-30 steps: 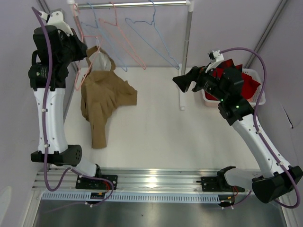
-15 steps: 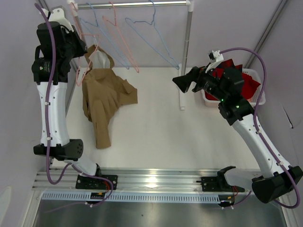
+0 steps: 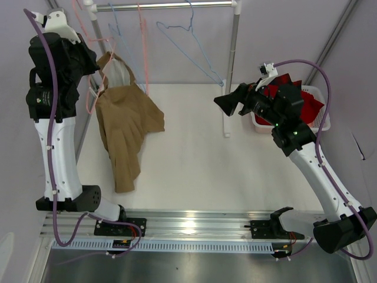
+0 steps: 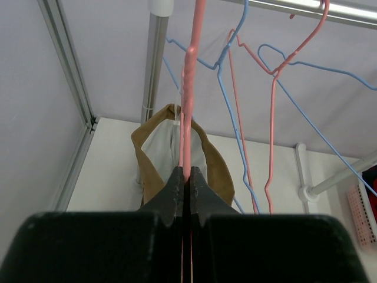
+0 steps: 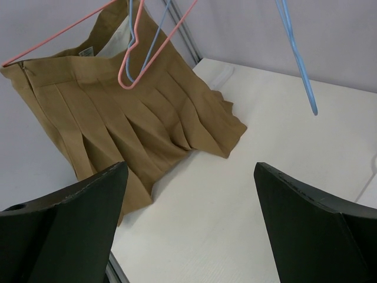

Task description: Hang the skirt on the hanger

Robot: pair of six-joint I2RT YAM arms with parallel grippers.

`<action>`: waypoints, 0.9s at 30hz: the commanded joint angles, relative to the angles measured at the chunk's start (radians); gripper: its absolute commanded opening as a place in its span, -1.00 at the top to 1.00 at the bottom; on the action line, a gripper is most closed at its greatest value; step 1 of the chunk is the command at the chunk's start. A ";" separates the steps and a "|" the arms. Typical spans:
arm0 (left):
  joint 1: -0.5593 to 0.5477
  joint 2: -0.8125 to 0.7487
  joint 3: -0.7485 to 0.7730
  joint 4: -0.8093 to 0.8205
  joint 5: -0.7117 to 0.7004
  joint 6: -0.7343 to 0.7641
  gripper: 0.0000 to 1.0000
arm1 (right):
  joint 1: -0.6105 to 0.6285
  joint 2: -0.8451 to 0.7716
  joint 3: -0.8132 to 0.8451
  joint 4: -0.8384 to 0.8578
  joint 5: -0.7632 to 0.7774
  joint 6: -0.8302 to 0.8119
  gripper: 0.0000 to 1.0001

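Left wrist view: the left gripper is pinched tight on the wire of the pink hanger. Beyond it, the skirt hangs with its waistband looped open and its pale lining showing.

Right wrist view: the right gripper is spread wide and holds nothing. The pleated skirt carries a small waistband tag, too small to read.

Top view: the skirt hangs near the rail's left end, with its hem above the table.
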 commanded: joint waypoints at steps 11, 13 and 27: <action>0.007 -0.023 0.064 0.192 -0.069 0.039 1.00 | -0.003 -0.012 0.000 0.038 -0.021 0.004 -0.90; 0.007 -0.006 0.070 0.220 -0.063 0.045 1.00 | -0.004 -0.012 0.000 0.038 -0.023 0.003 -0.90; 0.007 0.108 0.083 0.377 -0.019 0.117 1.00 | -0.004 -0.004 -0.004 0.038 -0.031 -0.023 -0.90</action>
